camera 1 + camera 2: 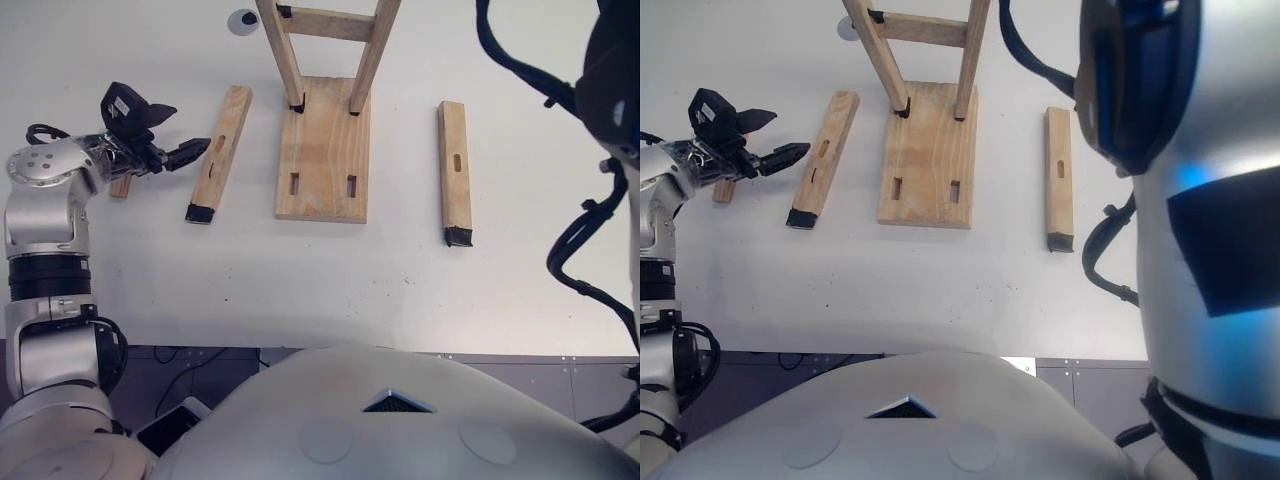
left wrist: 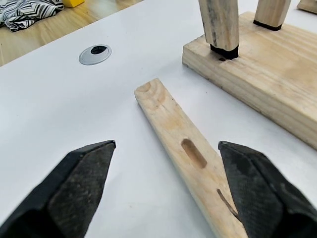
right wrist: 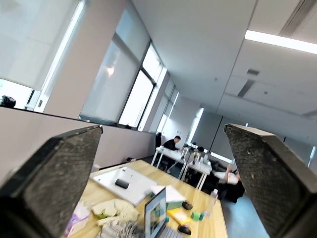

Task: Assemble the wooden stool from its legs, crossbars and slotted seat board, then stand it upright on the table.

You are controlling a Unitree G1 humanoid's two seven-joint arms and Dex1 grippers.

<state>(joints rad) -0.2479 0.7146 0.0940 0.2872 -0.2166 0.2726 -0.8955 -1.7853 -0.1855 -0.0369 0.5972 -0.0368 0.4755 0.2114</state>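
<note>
The slotted seat board (image 1: 322, 140) lies flat mid-table. Two legs joined by a crossbar (image 1: 328, 22) stand in its far slots; the two near slots are empty. A loose leg (image 1: 220, 152) with a slot and a black tip lies left of the board, and another loose leg (image 1: 455, 172) lies to its right. My left gripper (image 1: 180, 130) is open just left of the left leg, pointing at it; in the left wrist view that leg (image 2: 183, 148) runs between the fingers (image 2: 79, 188). My right gripper (image 3: 163, 128) is open, raised off the table and empty.
A short wooden piece (image 1: 121, 187) lies partly under my left wrist. A round grey grommet (image 1: 243, 20) sits in the tabletop at the far side. My right arm and its cables (image 1: 590, 230) hang along the right edge. The table's front strip is bare.
</note>
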